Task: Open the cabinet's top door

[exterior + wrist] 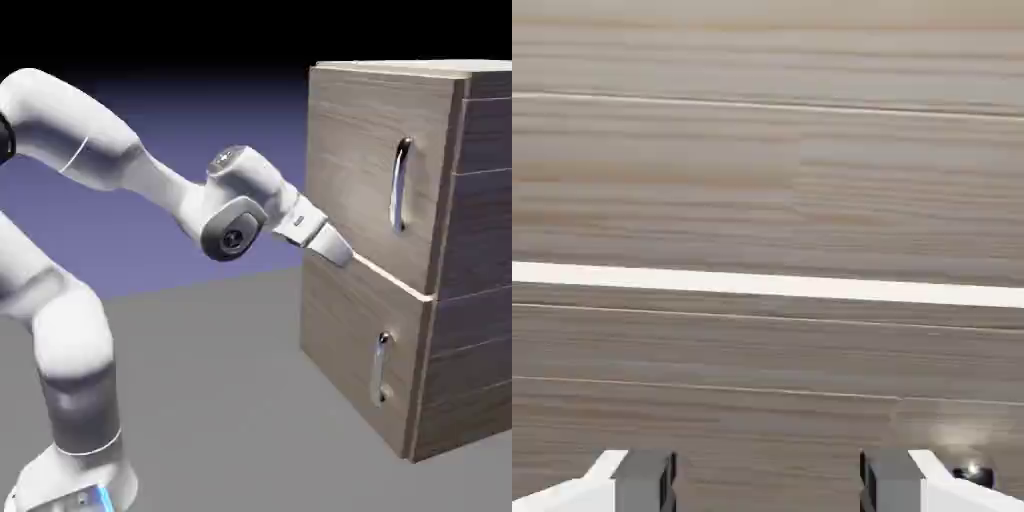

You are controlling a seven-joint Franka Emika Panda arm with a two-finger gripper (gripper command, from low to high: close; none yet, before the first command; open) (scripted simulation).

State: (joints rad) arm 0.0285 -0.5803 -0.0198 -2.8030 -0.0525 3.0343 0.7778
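Exterior view: boxy grey-brown wood-grain cabinet [400,250] is seen at frame right, its nearly square top door [375,170] shut. White two-finger gripper [340,250], spread and empty, is held by the door seam. The door is judged rigid and hinged; the smooth, long curved silver handle [400,185] is best grasped mid-length.

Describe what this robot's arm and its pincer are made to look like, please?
The arm is glossy white, built of thick rounded segments with darker grey rings at the joints and a round grey cap on the wrist. A blue glow shows at its base. The gripper is a small white block with two pale fingers; the hand view shows grey fingertips. No loose cables show.
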